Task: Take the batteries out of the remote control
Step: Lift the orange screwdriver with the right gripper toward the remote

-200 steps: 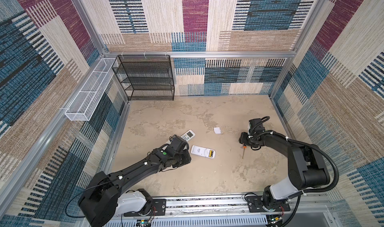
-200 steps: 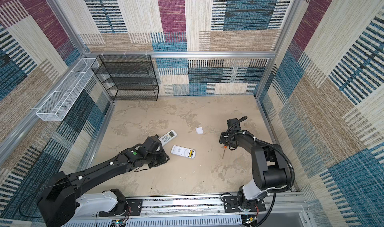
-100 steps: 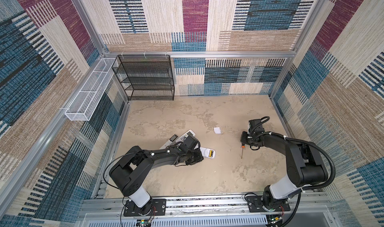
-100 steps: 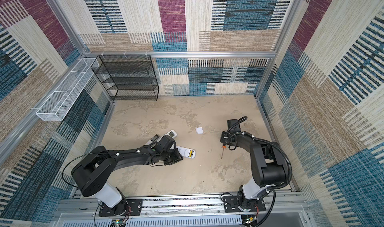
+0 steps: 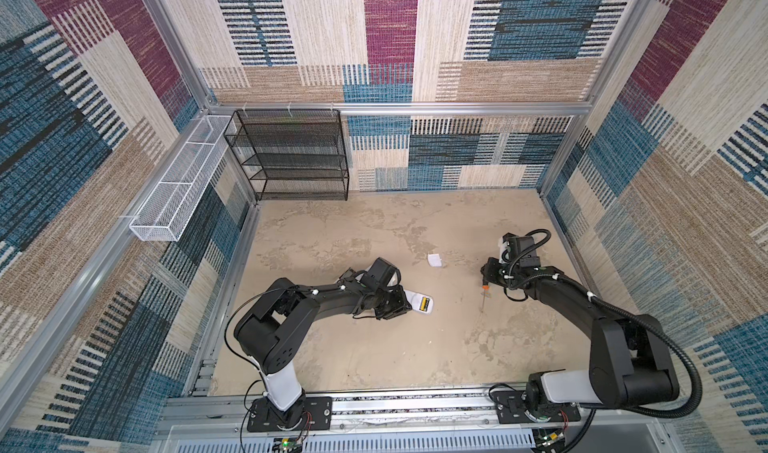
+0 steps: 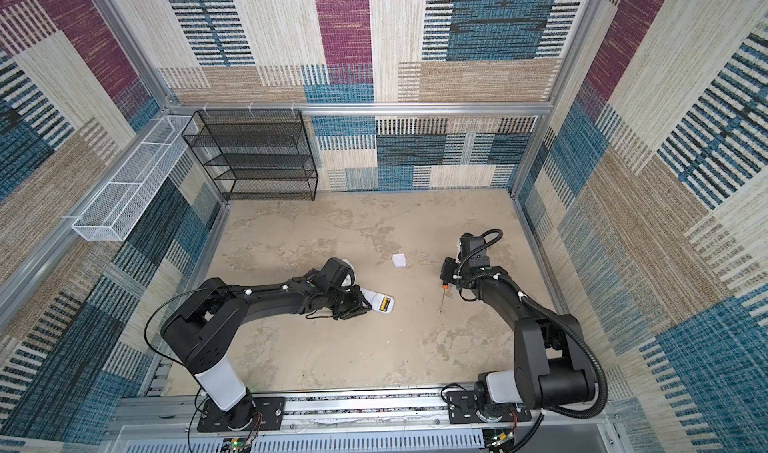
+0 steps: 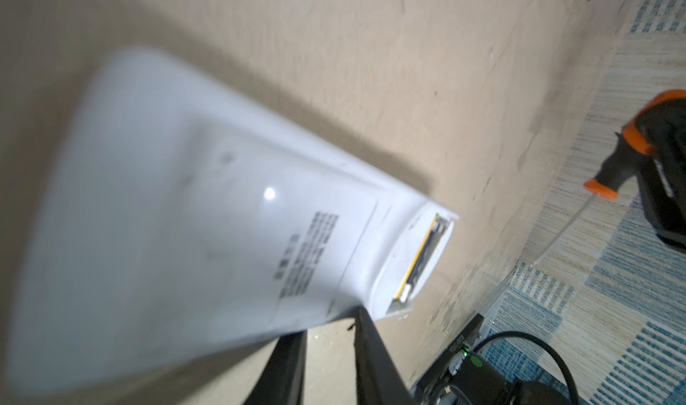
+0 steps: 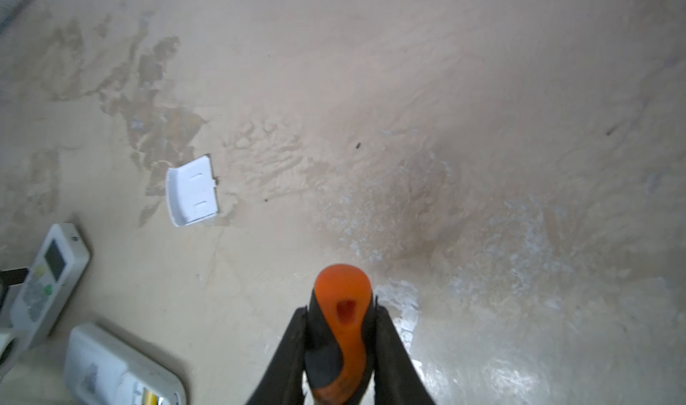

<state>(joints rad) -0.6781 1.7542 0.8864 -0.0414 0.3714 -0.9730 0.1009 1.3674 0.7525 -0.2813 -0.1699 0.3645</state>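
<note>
Your right gripper point(image 8: 341, 312) is clamped on the orange-and-black screwdriver point(image 8: 343, 284). Your left gripper point(image 5: 392, 305) sits over the white remote point(image 7: 222, 217); you cannot tell whether its jaws grip it. A yellow battery point(image 7: 419, 258) lies in the remote's open end compartment.

A black mesh shelf point(image 5: 291, 156) stands at the tabletop's point(image 5: 374, 347) back, beside a white wire basket point(image 5: 178, 193); a small white cover point(image 5: 434, 260) lies near an orange-handled screwdriver point(image 8: 341, 329).
</note>
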